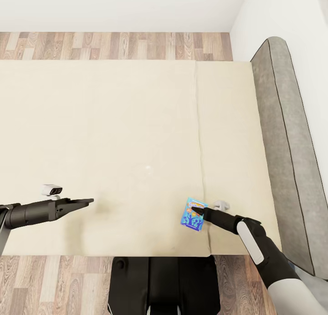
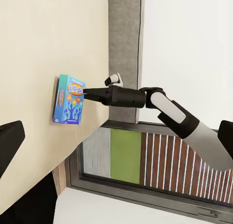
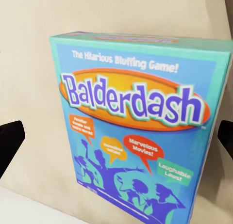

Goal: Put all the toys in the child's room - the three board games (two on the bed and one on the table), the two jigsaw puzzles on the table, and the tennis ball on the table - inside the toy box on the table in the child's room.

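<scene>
A light blue board game (image 1: 192, 214) with "Balderdash" in lettering lies near the front edge of the beige bed (image 1: 114, 133), by the seam between the mattress sections. My right gripper (image 1: 197, 210) is right at the box, open, its two fingertips (image 3: 9, 141) wide apart on either side of the box face (image 3: 136, 122). From the left wrist view the same box (image 2: 69, 100) shows with the right gripper (image 2: 87, 92) close to its lettering. My left gripper (image 1: 90, 200) hovers open and holding nothing over the mattress, well left of the game.
The grey headboard (image 1: 284, 142) runs along the bed's right end against a white wall. Wood-plank floor (image 1: 114, 45) lies beyond the bed and at its near edge. My dark base (image 1: 159, 283) stands against the bed's front.
</scene>
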